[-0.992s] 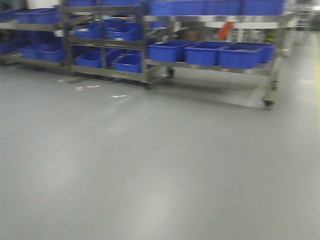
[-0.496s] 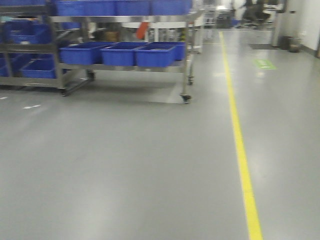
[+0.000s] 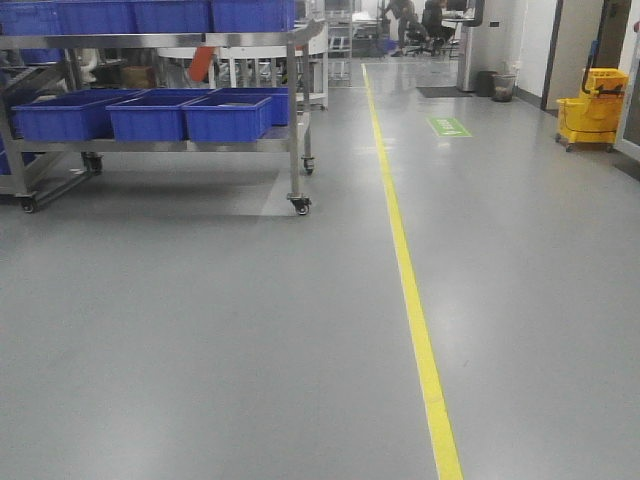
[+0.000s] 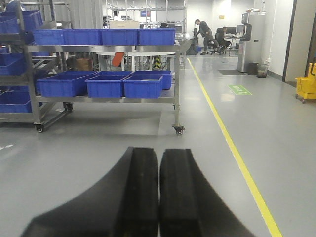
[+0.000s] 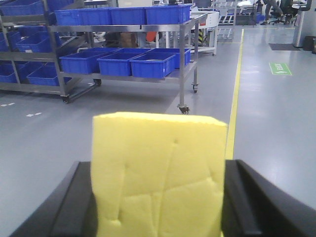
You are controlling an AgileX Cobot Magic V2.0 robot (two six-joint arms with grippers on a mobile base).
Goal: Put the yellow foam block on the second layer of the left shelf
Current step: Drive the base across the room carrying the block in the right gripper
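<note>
Grey floor (image 3: 200,350), yellow line (image 3: 410,290); right fingers (image 5: 249,202) clamp the yellow foam block (image 5: 158,173), left fingers (image 4: 140,192) pressed together.

In the upper left of the front view you see a wheeled steel rack (image 3: 293,130) with three blue bins (image 3: 227,118) side by side on its lower shelf and more blue bins (image 3: 250,14) on top. A yellow floor line (image 3: 410,290) runs from the bottom edge toward the top centre across the grey floor (image 3: 200,340). At the upper right, note a green floor marking (image 3: 449,126), a yellow mop bucket (image 3: 590,110) and a dark waste bin (image 3: 503,87).
</note>
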